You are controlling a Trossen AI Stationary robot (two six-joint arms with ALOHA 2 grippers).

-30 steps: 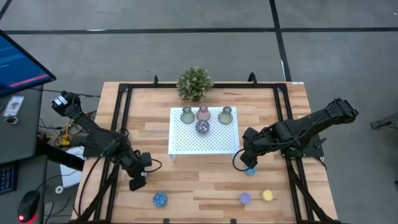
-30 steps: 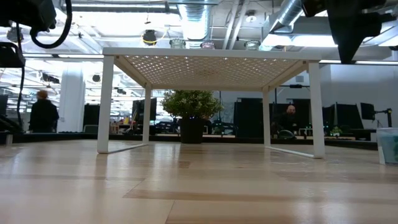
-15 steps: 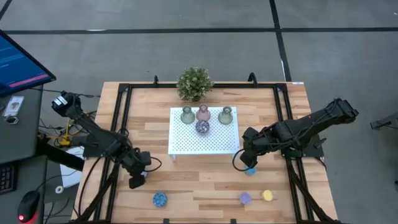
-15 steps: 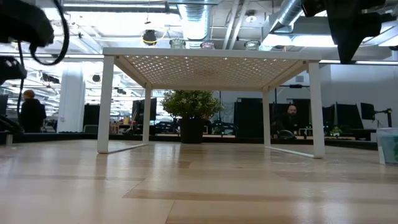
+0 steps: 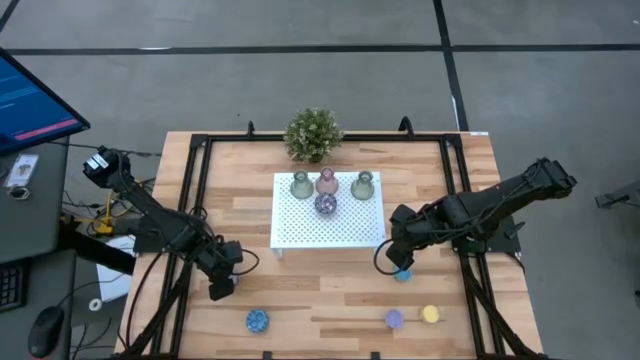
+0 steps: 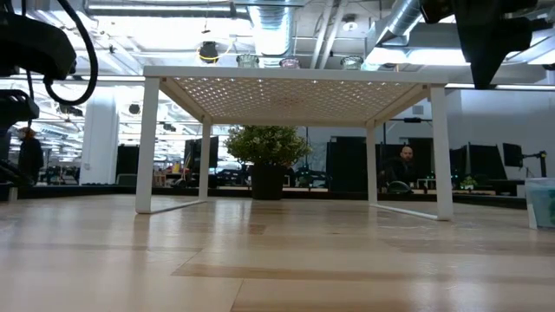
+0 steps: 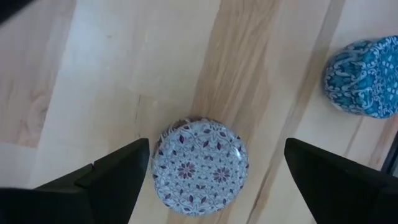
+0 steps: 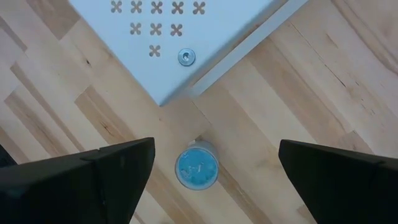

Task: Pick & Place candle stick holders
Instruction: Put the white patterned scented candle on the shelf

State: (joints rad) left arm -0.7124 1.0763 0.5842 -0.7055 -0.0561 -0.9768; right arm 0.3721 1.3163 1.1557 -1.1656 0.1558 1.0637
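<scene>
Patterned puck (image 7: 200, 167): a low round holder with a purple flower print is being framed between the left end effector's fingers, flat on the wooden surface (image 5: 330, 280); in the high view it is hidden under that arm.
Teal puck (image 7: 364, 76): a second patterned holder is lying well apart toward the surface's near edge, seen also as the blue speckled one (image 5: 257, 320).
Left end effector (image 7: 211, 180): the fingers are being held spread wide, released, one on each side of the patterned puck with a clear gap at both sides.
Advice, left: the descent is best being kept straight down and centred, so that both fingers are being brought onto the rim together and the puck is not being pushed sideways.
Blue puck (image 8: 196, 167): a plain blue holder is sitting on the surface just beside the white tray's corner.
Right end effector (image 8: 214, 180): it is being held open above the blue puck, nothing gripped.
Advice, right: the tray leg is close, so the fingers are best being lowered clear of it.
White tray (image 5: 300, 230): three vase holders (image 5: 327, 182) and one purple puck (image 5: 326, 204) are already being carried on it.
Remaining: lilac (image 5: 394, 318) and yellow (image 5: 430, 314) pucks are waiting near the front edge.
</scene>
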